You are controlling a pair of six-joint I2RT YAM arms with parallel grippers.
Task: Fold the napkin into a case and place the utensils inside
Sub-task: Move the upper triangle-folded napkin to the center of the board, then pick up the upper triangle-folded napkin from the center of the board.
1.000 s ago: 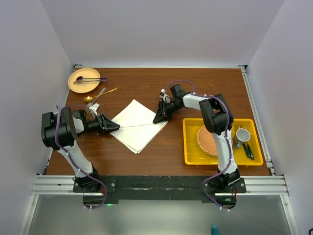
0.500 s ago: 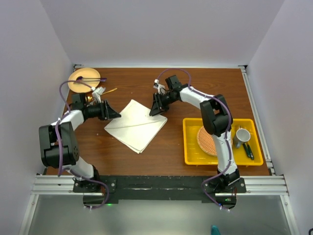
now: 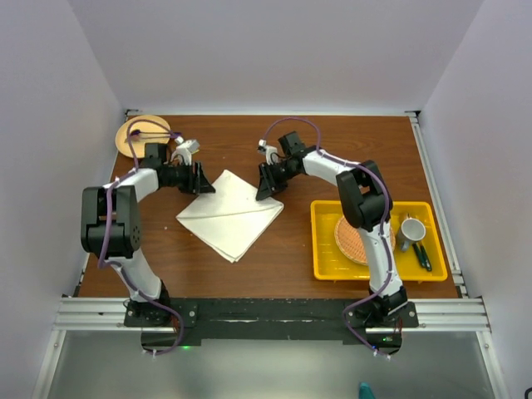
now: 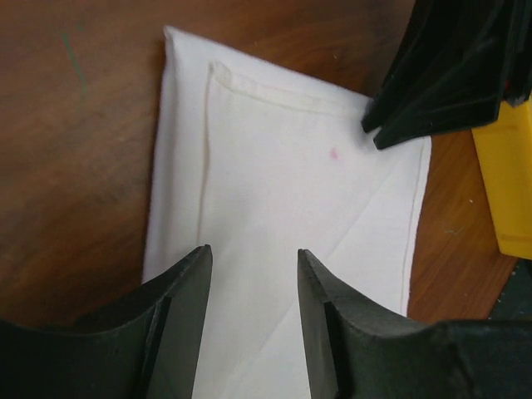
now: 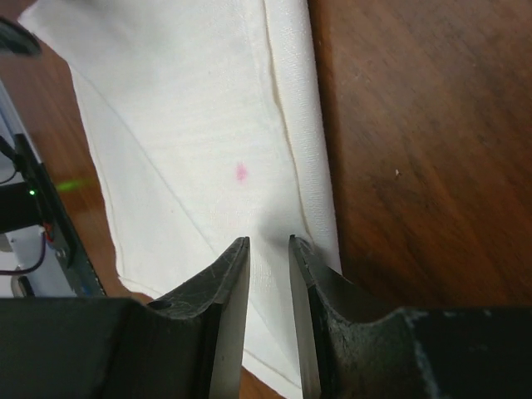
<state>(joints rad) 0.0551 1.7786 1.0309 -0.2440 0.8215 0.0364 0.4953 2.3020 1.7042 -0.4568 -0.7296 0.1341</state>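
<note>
The napkin (image 3: 231, 214) lies folded flat on the brown table, cream-white, with a diagonal crease and a small pink spot (image 5: 241, 172). My left gripper (image 3: 204, 184) hovers at its far left corner. In the left wrist view its jaws (image 4: 252, 249) stand open over the napkin (image 4: 283, 191) with nothing between them. My right gripper (image 3: 266, 189) is at the napkin's far right edge, its jaws (image 5: 268, 241) a narrow gap apart just inside the hem (image 5: 295, 100), holding nothing. The utensils beside the plate are hidden behind the left arm.
A yellow tray (image 3: 326, 241) at the right holds a woven orange mat (image 3: 349, 239), a cup (image 3: 412, 229) and dark green-handled utensils (image 3: 422, 256). A tan plate (image 3: 131, 131) sits at the back left, partly behind the left arm. The right gripper's fingers (image 4: 449, 75) show in the left wrist view.
The left arm swung from the napkin's left side up to its far left corner. The right gripper shifted slightly back and its jaws parted a little. The napkin slid slightly left.
</note>
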